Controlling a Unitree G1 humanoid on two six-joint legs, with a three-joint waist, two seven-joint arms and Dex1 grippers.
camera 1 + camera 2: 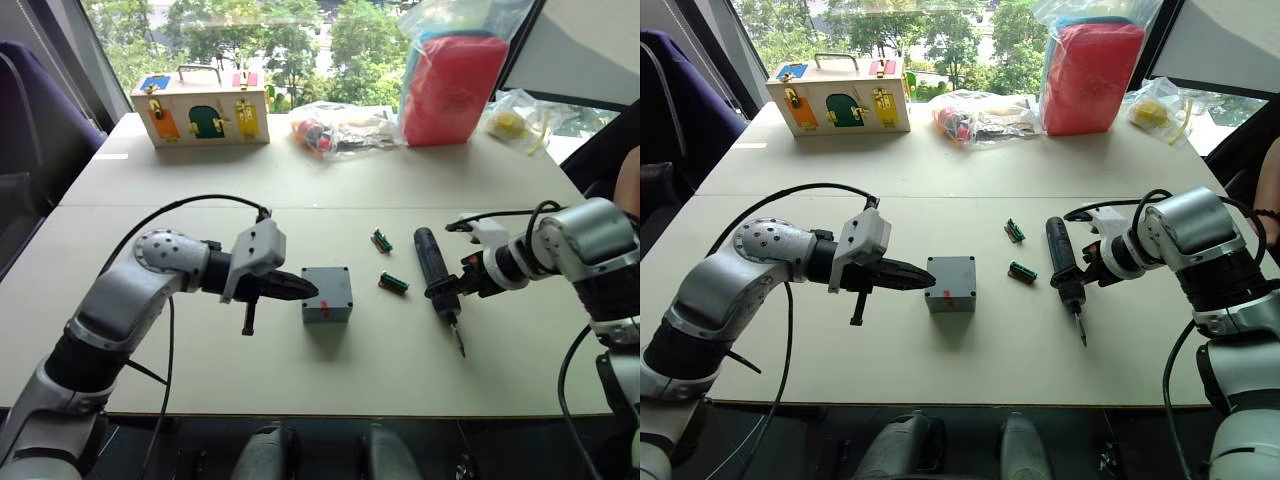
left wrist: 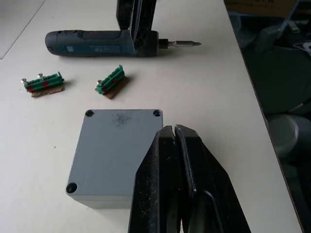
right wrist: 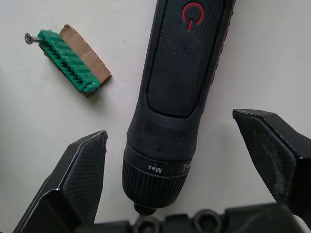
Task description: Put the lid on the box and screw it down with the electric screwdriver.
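The grey box point(image 1: 328, 293) stands mid-table with a red mark on its front side. The flat grey lid point(image 2: 116, 145), with holes at its corners, lies on top of it. My left gripper point(image 1: 308, 291) is shut and empty, its tips at the box's left edge. To the right of the box the black electric screwdriver point(image 1: 435, 265) lies on the table, its metal bit point(image 1: 458, 340) pointing toward the front edge. My right gripper point(image 3: 170, 127) is open, with one finger point(image 3: 82, 165) on each side of the screwdriver near its chuck, not closed on it.
Two small green pieces point(image 1: 381, 240) point(image 1: 393, 283) lie between box and screwdriver. At the back stand a wooden box with coloured doors point(image 1: 200, 105), a clear bag of items point(image 1: 335, 128) and a red bag point(image 1: 450, 85). A person's arm point(image 1: 630, 180) shows at the right edge.
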